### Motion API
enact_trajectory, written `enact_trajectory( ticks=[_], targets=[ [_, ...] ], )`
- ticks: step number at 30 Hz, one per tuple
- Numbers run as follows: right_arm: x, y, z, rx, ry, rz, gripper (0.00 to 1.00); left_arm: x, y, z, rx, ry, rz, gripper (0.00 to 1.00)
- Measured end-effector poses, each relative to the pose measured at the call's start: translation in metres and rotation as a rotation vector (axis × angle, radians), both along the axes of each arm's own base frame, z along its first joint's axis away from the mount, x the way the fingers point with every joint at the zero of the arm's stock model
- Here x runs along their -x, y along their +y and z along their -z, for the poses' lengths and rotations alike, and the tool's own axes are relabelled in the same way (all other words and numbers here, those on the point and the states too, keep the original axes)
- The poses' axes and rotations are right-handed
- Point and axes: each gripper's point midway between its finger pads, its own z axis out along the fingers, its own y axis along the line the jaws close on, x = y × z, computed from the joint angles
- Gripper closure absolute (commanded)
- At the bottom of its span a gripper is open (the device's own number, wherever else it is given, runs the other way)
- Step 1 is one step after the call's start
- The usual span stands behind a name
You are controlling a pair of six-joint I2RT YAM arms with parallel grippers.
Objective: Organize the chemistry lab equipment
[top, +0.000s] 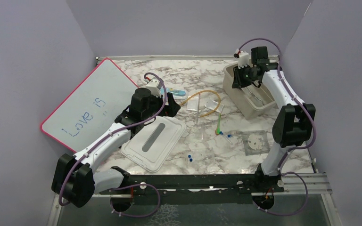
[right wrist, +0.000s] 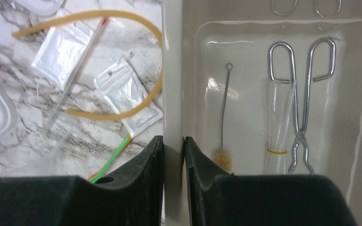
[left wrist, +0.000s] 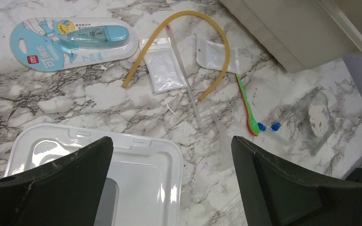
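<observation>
The right gripper (right wrist: 173, 141), bottom centre of its wrist view, pinches the side wall of the beige plastic bin (right wrist: 172, 56). Inside, right of frame, lie the metal scissor-like forceps (right wrist: 304, 108) beside a clear tube (right wrist: 277, 122) and thin wire brush (right wrist: 224, 117). The left gripper (left wrist: 172, 146) gapes wide, holding nothing, over a white plastic lid (left wrist: 146, 169) – the amber rubber tubing (left wrist: 226, 52) and thin green stick (left wrist: 245, 101) lie on the marble tabletop (left wrist: 75, 94), upper centre
</observation>
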Motion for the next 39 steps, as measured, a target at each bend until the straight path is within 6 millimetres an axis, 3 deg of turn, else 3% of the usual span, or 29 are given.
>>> enact_trajectory(
  ticks=[12, 16, 26, 32, 36, 39],
  targets=[
    [-0.032, 0.026, -0.002, -0.053, -0.044, 0.188, 0.73, 0.000, 0.000, 0.000, -0.002, -0.002, 0.000, 0.01],
    [-0.032, 0.047, 0.005, -0.049, -0.032, 0.232, 0.68, 0.000, 0.000, 0.000, -0.003, -0.002, 0.001, 0.01],
    [-0.040, 0.059, 0.005, -0.010, -0.053, 0.327, 0.53, 0.002, 0.002, 0.000, -0.014, -0.004, 0.004, 0.01],
    [-0.040, 0.066, -0.011, -0.035, -0.072, 0.348, 0.53, 0.003, 0.003, 0.002, -0.021, 0.003, 0.005, 0.01],
    [-0.037, 0.068, -0.031, -0.032, -0.123, 0.372, 0.54, 0.004, 0.003, 0.002, -0.022, 0.003, 0.005, 0.01],
    [-0.029, 0.083, -0.048, -0.016, -0.174, 0.365, 0.54, 0.004, 0.003, 0.001, -0.021, 0.001, 0.005, 0.01]
  ],
)
